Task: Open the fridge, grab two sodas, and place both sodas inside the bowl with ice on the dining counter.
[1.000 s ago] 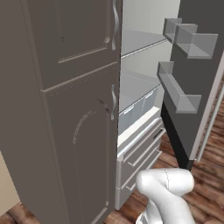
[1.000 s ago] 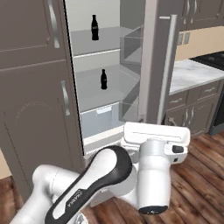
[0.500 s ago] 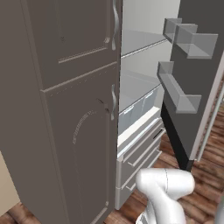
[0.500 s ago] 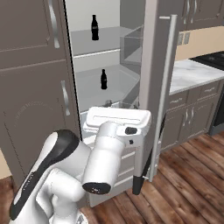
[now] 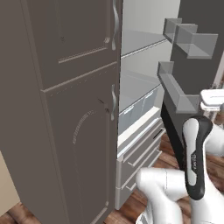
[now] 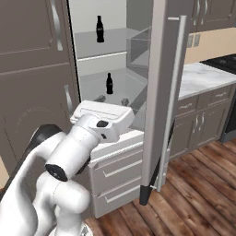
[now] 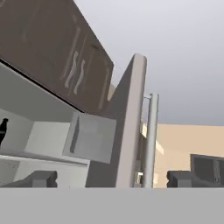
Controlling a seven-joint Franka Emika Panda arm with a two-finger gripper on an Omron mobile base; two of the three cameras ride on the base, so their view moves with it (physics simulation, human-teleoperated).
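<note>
Two sodas (image 6: 99, 28) stand inside the open fridge (image 6: 117, 50), one on the upper shelf and the second soda (image 6: 109, 83) on the shelf below. The fridge door (image 6: 161, 92) is swung wide, its silver handle (image 6: 171, 99) facing out. The gripper (image 7: 116, 179) hangs in front of the shelves, jaws spread apart and holding nothing.

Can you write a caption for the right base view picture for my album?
Fridge door swung open, two sodas on separate grey shelves, the robot's open claw raised toward the lower one.
</note>
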